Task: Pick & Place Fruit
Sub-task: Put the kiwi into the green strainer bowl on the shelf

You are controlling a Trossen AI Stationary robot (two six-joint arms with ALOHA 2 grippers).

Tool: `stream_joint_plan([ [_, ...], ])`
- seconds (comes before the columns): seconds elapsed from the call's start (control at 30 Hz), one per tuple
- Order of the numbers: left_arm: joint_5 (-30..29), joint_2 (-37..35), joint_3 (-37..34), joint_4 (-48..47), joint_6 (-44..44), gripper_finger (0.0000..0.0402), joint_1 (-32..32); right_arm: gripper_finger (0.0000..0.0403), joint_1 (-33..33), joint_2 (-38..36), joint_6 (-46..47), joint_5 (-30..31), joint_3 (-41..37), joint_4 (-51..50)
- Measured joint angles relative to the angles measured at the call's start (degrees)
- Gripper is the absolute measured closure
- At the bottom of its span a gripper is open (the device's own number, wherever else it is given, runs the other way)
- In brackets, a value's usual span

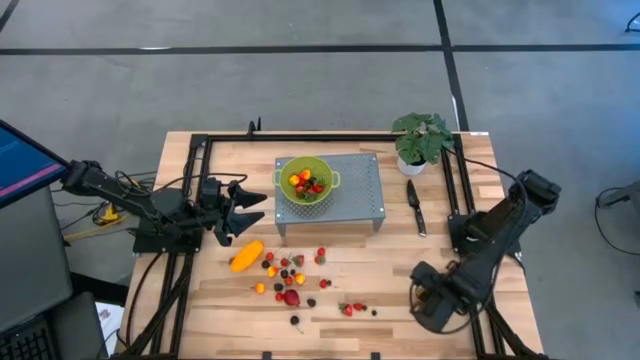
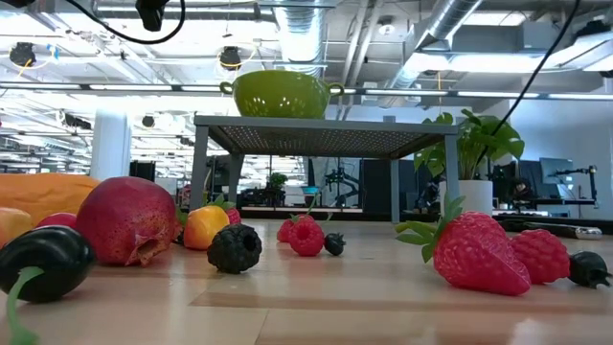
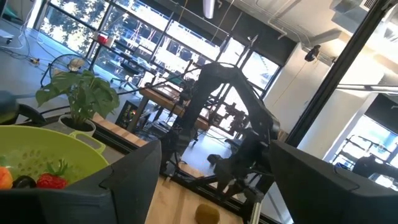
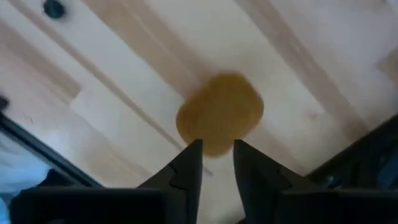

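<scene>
the right gripper (image 4: 216, 163) hangs low over the brown-green kiwi-like oval (image 4: 219, 113) on the pale wooden table (image 1: 520, 200), at about five o'clock from the green colander (image 1: 305, 182). its fingers stand nearly together, grasping nothing. i judge they must spread wider than the oval, straddle it, then close; the left gripper (image 1: 252, 210) waits open at the colander's nine o'clock.

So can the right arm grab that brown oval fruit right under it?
Probably yes. The right gripper hovers just above the brown oval fruit, with bare table around it, but its fingers look too narrowly parted to fit over it.
</scene>
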Motion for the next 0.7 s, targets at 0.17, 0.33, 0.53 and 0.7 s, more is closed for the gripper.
stream_joint_plan([
  [0.17,0.01,-0.01,0.0,0.0,0.0,0.0111,-0.01,0.0261,1.13,0.08,5.18,0.48,0.0,-0.07],
  [0.33,0.01,0.0,0.0,0.0,0.0,0.0111,0.0,0.0192,1.24,0.51,10.47,0.48,0.02,1.67],
  [0.53,0.0,0.0,0.0,0.0,0.0,0.0111,0.0,0.0131,0.71,1.19,14.4,1.19,-0.38,3.04],
  [0.7,0.0,0.0,0.0,0.0,0.0,0.0111,0.0,0.0117,0.26,1.36,17.67,1.48,-2.65,5.44],
])
